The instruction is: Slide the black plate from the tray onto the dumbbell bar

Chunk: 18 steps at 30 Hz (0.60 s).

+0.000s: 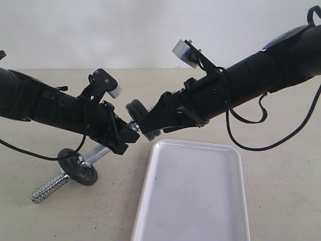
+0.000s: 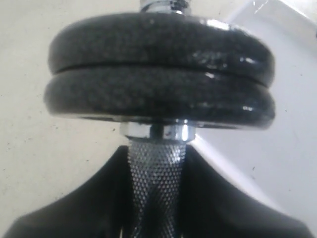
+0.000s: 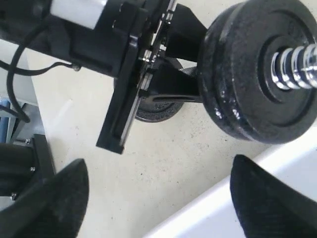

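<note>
I log one tray [image 1: 190, 196] on the table [image 1: 281, 201]; its white floor shows bare from rim to rim. The black plate [image 3: 247, 99] sits outside it, threaded onto the raised end of the dumbbell bar [image 2: 156, 173]. It lies flat against a second plate [image 2: 158, 96] (the seam between them reads clearly in my left wrist view), which rests against the collar nut [image 2: 158, 131]. A third plate [image 1: 77, 166] rides the bar's lower end, near the table. Count: three plates, one bar, one tray. My left gripper [image 2: 156, 208] is clamped on the knurled middle, holding the bar tilted. My right gripper [image 3: 158, 171] stands spread wide, nothing between its fingers [image 3: 54, 198], just beside the plated end.
</note>
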Tool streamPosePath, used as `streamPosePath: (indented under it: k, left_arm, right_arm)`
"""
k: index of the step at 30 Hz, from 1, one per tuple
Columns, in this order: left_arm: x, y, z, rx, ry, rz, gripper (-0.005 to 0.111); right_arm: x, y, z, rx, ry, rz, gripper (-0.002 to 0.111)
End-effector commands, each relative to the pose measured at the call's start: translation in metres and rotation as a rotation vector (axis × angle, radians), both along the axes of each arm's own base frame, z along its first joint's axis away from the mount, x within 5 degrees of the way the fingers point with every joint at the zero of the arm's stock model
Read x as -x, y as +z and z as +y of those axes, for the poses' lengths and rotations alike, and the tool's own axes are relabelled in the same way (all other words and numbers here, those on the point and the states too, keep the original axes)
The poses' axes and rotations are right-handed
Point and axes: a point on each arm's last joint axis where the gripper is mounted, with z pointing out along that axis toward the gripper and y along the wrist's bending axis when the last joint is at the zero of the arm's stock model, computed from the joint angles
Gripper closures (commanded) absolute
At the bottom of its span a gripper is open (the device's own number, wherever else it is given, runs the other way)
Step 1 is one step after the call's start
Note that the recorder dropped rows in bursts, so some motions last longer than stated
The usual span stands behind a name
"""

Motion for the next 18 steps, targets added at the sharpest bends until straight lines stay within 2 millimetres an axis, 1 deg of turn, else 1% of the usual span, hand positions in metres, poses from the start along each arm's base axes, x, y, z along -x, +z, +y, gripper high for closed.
streamPosePath:
  k: [1, 6, 14, 16, 18]
  left_arm:
    - [-0.005, 0.032, -0.005, 0.121, 0.048, -0.040, 0.102]
    - [-0.008, 0.031, -0.001, 0.113, 0.127, -0.012, 0.102]
    - [-0.007, 0.031, -0.002, 0.187, 0.223, 0.096, 0.102]
    - [-0.008, 0.028, -0.002, 0.209, 0.263, 0.143, 0.102]
    - [-0.009, 0.019, -0.003, 0.225, 0.304, 0.200, 0.102]
  right_arm:
    - [0.001, 0.004, -0.001, -0.003, 0.020, -0.024, 0.038]
    - [0.001, 0.004, -0.001, -0.002, 0.023, -0.032, 0.038]
    - [-0.002, 0.003, -0.001, 0.011, -0.001, -0.054, 0.038]
    - [-0.002, 0.003, -0.001, 0.011, -0.001, -0.054, 0.038]
    - [-0.002, 0.003, -0.001, 0.011, -0.001, -0.054, 0.038]
